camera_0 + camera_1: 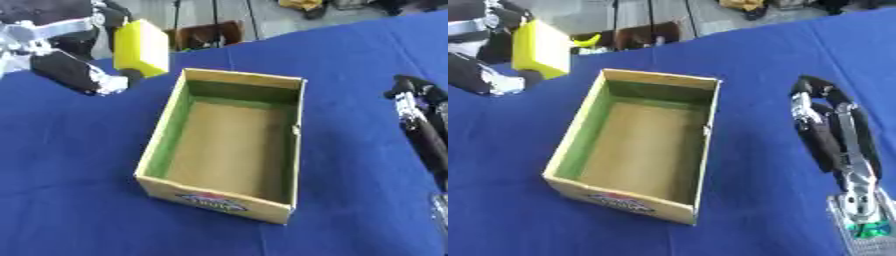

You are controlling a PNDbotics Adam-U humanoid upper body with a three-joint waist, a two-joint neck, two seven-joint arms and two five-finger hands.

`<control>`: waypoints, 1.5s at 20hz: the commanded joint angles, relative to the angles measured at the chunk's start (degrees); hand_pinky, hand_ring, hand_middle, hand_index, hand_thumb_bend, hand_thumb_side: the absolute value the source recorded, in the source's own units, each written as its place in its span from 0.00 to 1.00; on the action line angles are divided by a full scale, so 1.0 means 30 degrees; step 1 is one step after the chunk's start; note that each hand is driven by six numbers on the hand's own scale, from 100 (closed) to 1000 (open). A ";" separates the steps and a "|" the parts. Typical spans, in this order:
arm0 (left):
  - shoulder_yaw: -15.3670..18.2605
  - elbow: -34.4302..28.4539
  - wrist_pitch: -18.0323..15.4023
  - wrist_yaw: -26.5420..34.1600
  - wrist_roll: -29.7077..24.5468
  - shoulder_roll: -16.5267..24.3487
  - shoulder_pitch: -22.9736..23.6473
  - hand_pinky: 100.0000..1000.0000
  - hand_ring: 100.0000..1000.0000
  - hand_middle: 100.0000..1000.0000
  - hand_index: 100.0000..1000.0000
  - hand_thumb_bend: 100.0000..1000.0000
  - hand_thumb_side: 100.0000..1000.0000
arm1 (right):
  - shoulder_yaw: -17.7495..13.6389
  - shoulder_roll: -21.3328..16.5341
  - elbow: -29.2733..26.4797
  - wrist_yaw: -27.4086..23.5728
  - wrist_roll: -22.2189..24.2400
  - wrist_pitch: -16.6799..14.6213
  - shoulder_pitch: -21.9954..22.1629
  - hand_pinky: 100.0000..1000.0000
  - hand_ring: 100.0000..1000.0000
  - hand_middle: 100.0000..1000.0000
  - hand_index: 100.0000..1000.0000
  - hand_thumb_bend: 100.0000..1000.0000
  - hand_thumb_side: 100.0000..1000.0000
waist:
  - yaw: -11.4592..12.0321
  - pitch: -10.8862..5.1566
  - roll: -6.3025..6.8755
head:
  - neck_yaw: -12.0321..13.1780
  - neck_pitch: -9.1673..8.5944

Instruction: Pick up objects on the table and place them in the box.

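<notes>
The box carries a red-and-blue label on its near wall — its lettering cannot be read.

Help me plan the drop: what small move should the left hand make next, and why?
Probably carry the yellow block rightward until it hangs over the box. The left hand holds it up beyond the box's far-left corner, and the box looks empty.
</notes>
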 commanded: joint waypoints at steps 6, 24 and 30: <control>-0.1161 0.3391 -0.0583 -0.2831 0.0137 -0.2415 -0.0946 0.31 0.56 0.70 0.75 0.00 0.54 | 0.0106 0.0034 -0.0683 -0.0067 0.0108 -0.0060 -0.0379 0.88 1.00 0.62 0.84 0.00 0.83 | -0.0358 -0.0364 -0.0089 | 0.0283 -0.0117; -0.2178 0.7345 -0.2612 -1.1213 0.2126 -0.5829 -0.1226 0.34 0.57 0.71 0.75 0.00 0.54 | 0.0200 0.0071 -0.0797 -0.0197 0.0177 -0.0031 -0.0659 0.88 1.00 0.62 0.84 0.00 0.83 | -0.0716 0.0083 -0.0119 | 0.0632 -0.0420; -0.2326 0.7565 -0.2834 -1.1407 0.1956 -0.6016 -0.1170 0.36 0.60 0.74 0.83 0.00 0.60 | 0.0222 0.0080 -0.0832 -0.0196 0.0193 -0.0033 -0.0666 0.88 1.00 0.62 0.84 0.00 0.83 | -0.0726 0.0128 -0.0074 | 0.0525 -0.0521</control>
